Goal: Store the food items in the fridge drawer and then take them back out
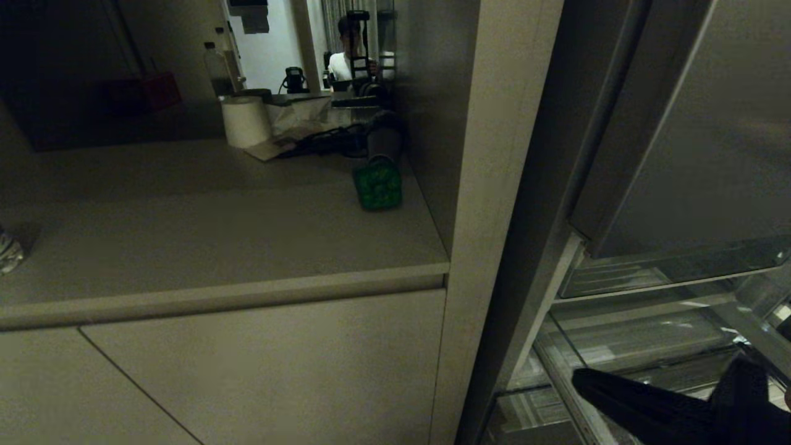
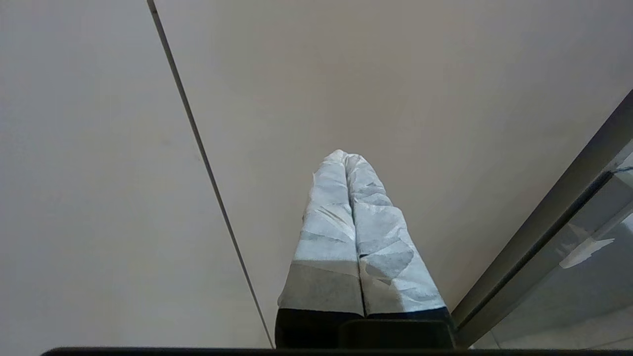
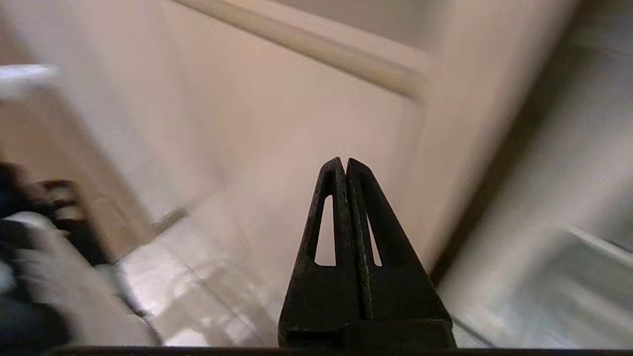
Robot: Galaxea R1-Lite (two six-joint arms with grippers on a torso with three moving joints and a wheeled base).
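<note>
Working step: no food item is seen in any view, and none is held, so the moment is judged to fall between a release and the next reach.
Right end effector point(image 3: 344, 165): its two black fingers are pressed together tip to tip with nothing between them; in the head view the arm is seen low at the right, in front of the open fridge.
Left end effector point(image 2: 346, 155): the cloth-wrapped fingers are closed flat against each other, nothing is gripped, and it is parked facing a plain cabinet door point(image 2: 346, 74).
Fridge drawer point(image 1: 642, 346): it is seen just behind the right arm as a wide, shallow bin of clear plastic with a pale front lip, set under another clear shelf point(image 1: 655, 275).
Drawer contents: whether a potato-like item lies inside cannot be told; the visible part shows only reflections.
Next move: the fingers must be opened before anything can be gripped, and the wrist must be brought down over the drawer lip without striking the shelf above.
Counter point(image 1: 216, 247): further off to the left, a green object point(image 1: 377, 183) and a white roll point(image 1: 245, 121) are seen on it.
Background: a person point(image 1: 347, 59) is seen far behind the counter.
</note>
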